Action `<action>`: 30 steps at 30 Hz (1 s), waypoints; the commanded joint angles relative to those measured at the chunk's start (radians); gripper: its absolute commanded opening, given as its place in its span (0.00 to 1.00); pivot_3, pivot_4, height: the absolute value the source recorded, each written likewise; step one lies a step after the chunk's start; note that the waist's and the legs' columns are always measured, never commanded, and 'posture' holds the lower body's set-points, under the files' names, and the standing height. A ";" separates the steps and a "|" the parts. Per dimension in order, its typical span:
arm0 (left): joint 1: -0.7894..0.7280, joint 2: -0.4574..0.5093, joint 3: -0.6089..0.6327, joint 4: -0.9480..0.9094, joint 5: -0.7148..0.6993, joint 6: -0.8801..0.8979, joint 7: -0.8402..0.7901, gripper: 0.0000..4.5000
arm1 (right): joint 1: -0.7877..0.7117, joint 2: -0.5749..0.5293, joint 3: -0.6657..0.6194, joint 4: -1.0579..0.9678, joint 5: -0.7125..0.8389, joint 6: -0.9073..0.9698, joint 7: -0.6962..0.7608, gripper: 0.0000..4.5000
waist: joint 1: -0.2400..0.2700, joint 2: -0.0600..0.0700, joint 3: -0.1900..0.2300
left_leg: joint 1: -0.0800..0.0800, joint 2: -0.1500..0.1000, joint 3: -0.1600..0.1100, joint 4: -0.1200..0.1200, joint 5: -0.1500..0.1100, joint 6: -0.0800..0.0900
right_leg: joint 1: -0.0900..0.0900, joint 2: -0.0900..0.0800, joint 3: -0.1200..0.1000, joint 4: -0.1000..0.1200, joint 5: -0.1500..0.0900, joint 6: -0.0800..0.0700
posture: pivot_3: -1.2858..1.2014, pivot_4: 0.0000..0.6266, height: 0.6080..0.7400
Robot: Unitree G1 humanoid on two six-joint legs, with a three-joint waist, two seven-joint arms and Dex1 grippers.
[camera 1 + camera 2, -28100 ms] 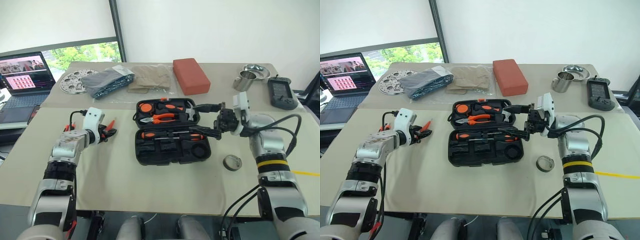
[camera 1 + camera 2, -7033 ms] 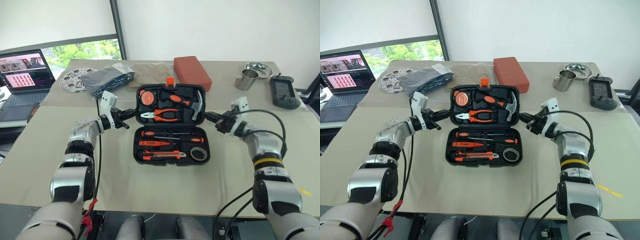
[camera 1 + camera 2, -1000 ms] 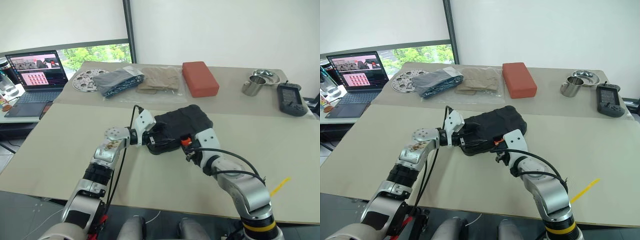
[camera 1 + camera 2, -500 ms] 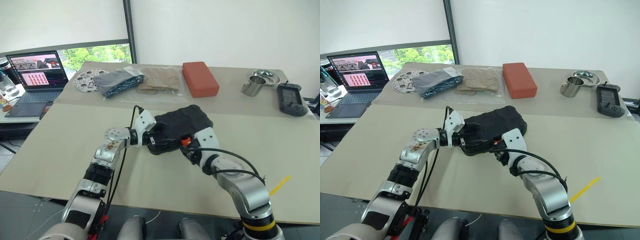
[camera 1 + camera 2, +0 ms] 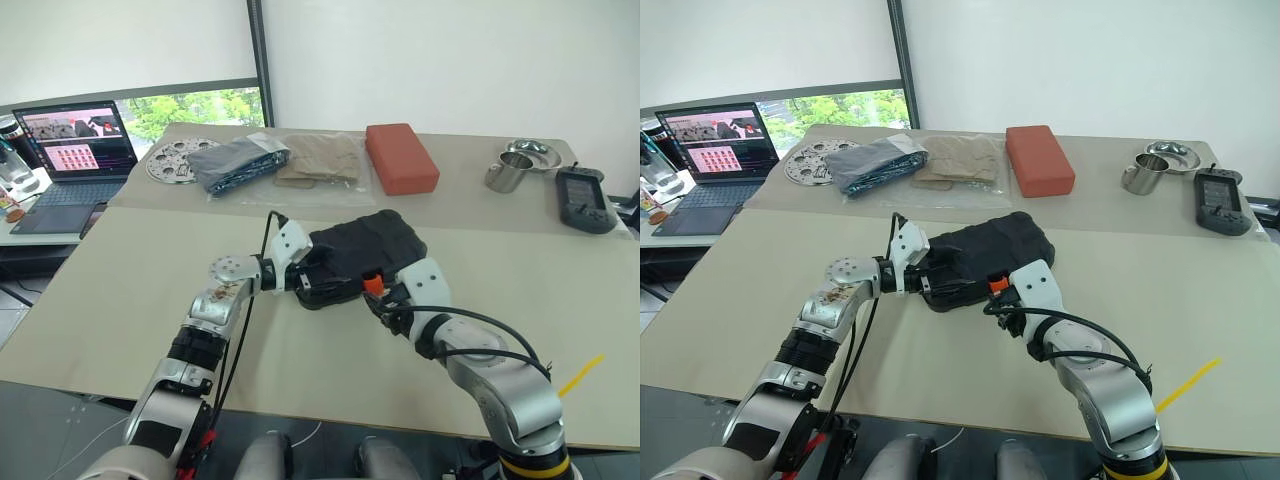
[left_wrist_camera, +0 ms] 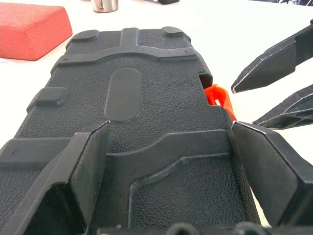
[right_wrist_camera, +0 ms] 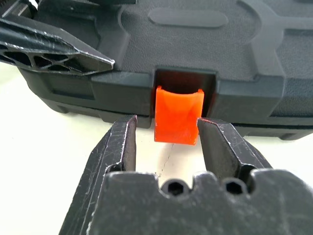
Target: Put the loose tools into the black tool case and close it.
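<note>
Lying shut at the middle of the bench (image 5: 120, 290), the black tool case (image 5: 362, 245) now has its lid down; seven seconds earlier it lay open with tools in its slots. Left gripper (image 6: 168, 161): jaws spread wide, straddling the case's left end. Right gripper (image 7: 166, 142): jaws parted either side of the orange latch (image 7: 178, 115) at the near edge, not clamping it.

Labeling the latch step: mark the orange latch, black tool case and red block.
orange latch (image 7: 177, 115), right wrist view, front face.
black tool case (image 5: 362, 243), left eye view, closed lid.
red block (image 5: 1039, 159), right eye view, top face.
</note>
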 commanded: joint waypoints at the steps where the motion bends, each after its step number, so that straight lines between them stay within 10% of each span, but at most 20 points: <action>1: 0.029 -0.009 -0.051 0.050 0.029 0.023 -0.003 0.94 | -0.013 -0.001 -0.009 -0.033 -0.002 -0.011 -0.002 0.46 | 0.000 0.000 0.000 | 0.000 0.000 0.000 0.000 0.000 0.000 | 0.000 0.000 0.000 0.000 0.000 0.000 | 0.52 0.24 1.00; 5: 0.029 -0.007 -0.050 0.047 0.030 0.026 -0.003 0.94 | -0.014 -0.002 -0.004 -0.023 -0.005 -0.019 -0.001 0.19 | 0.000 0.000 0.000 | 0.000 0.000 0.000 0.000 0.000 0.000 | 0.000 0.000 0.000 0.000 0.000 0.000 | 0.52 0.24 1.00; 30: 0.028 -0.002 -0.051 0.048 0.031 0.024 -0.007 0.94 | -0.042 0.025 0.029 0.059 -0.059 -0.073 -0.025 0.19 | -0.001 -0.001 0.000 | 0.000 0.000 0.000 -0.001 0.000 0.000 | 0.000 0.000 0.000 0.000 0.000 0.000 | 0.52 0.24 1.00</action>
